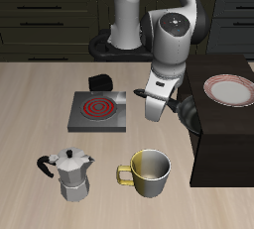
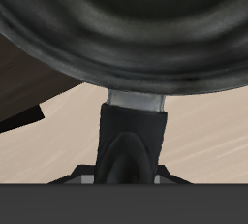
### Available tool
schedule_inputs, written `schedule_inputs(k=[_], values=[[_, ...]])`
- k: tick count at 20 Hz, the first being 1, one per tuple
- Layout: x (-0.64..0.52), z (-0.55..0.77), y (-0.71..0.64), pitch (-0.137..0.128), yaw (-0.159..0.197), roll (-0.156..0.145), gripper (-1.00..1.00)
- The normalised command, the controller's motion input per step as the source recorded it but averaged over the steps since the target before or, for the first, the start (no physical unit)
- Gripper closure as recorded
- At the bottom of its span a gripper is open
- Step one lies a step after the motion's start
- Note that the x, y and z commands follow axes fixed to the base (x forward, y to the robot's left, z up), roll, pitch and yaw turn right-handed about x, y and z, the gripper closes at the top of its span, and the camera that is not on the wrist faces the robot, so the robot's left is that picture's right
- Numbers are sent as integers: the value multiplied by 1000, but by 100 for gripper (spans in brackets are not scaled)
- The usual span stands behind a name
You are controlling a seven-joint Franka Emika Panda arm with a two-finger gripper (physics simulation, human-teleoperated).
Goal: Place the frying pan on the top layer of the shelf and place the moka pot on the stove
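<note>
The small silver faceted moka pot (image 1: 71, 174) with its black side handle is standing near the front edge of the pale wooden table (image 1: 30, 104), untouched. Farther back, the flat square grey stove (image 1: 98, 111) with its red spiral burner is lying bare, with a small black knob block behind it. Beside the moka pot, a yellow-grey mug (image 1: 150, 172) is standing upright, apart from both.

The pincer (image 1: 162, 102) is hanging between the stove and the large dark boxy wooden shelf (image 1: 226, 139). The wrist view is showing the round black non-stick frying pan (image 2: 126, 29) filling the frame, its long handle running straight back into the pincer — the fingers appear closed on that handle, and the pan is lifted off the table. In the exterior view only a dark part of the pan (image 1: 189, 112) is showing beside the shelf edge.

The first step is judged to be in hand: carrying the pan to the shelf's top layer. The next move calls for keeping the pan low at the shelf's open side, below the top board. A white plate with a red rim (image 1: 230, 90) is occupying part of the shelf top.
</note>
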Motion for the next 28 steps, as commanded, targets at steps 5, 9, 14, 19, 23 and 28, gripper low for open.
schedule_inputs(k=[5,9,14,19,23,28], values=[[222,-30,171,-71,15,-41,100],[94,56,81,-62,-29,-16,100],[24,14,219,-19,-26,25,100],[10,-11,176,-20,0,2,-100],[-33,59,56,-73,-37,-16,-100],[-28,217,-62,-54,-99,-1,-100]])
